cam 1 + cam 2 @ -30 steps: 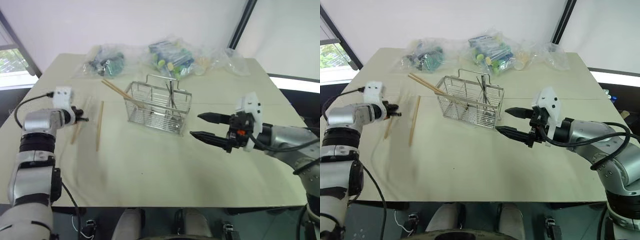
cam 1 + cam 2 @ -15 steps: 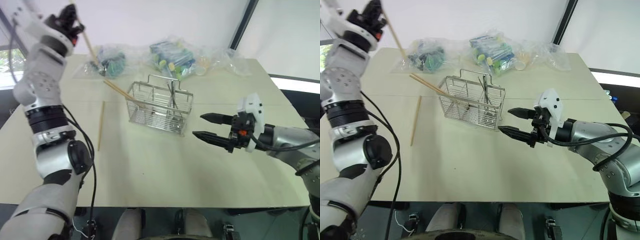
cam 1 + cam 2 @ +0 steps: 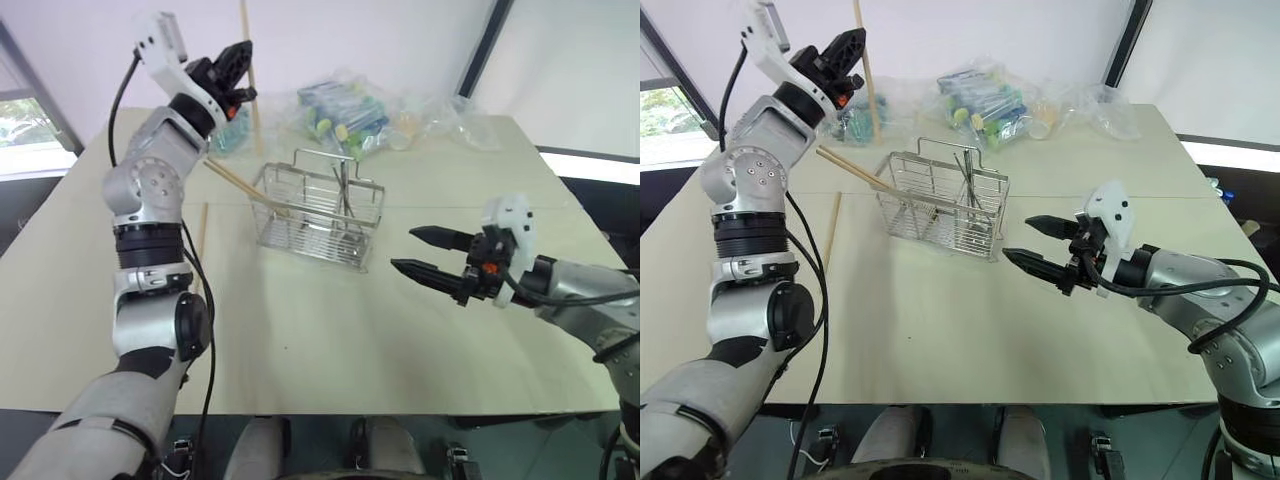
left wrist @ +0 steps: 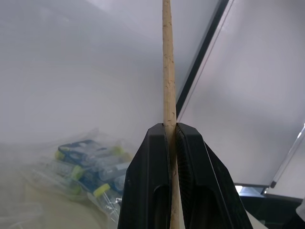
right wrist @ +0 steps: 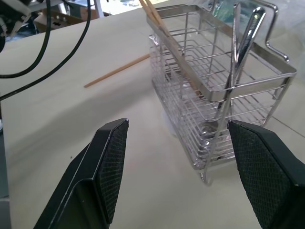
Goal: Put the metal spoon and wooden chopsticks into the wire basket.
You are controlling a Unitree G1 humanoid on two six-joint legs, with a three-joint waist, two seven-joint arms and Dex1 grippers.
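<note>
A pale table [image 3: 330, 340] takes up most of the scene, with clear plastic bags [image 3: 345, 110] of small goods heaped along its far edge. Near the middle of the table stands the wire basket [image 3: 318, 212], upright, its raised handle frame towards the bags.

The left gripper [image 3: 237, 68] is lifted high above the table's far left part, up and to the left of the basket and well apart from it. Its two black fingers [image 4: 152, 181] are pressed together on one wooden chopstick [image 3: 248, 60], which runs nearly upright through the pinch, most of its length standing above the fingertips and a shorter part reaching down past the hand in front of the bags.

The right gripper [image 3: 428, 252] hovers well above the table to the right of the basket, pointing towards it, near but not touching; its fingers stand wide apart with nothing between them.

Two more chopsticks [image 3: 240, 182] lean in the left end of the basket, their upper ends sticking out over its rim to the left. A fourth chopstick [image 3: 200, 246] lies flat on the table left of the basket, apart from it.

The metal spoon [image 5: 245, 45] stands inside the basket at its right end, bowl down, handle leaning up against the top wire.
</note>
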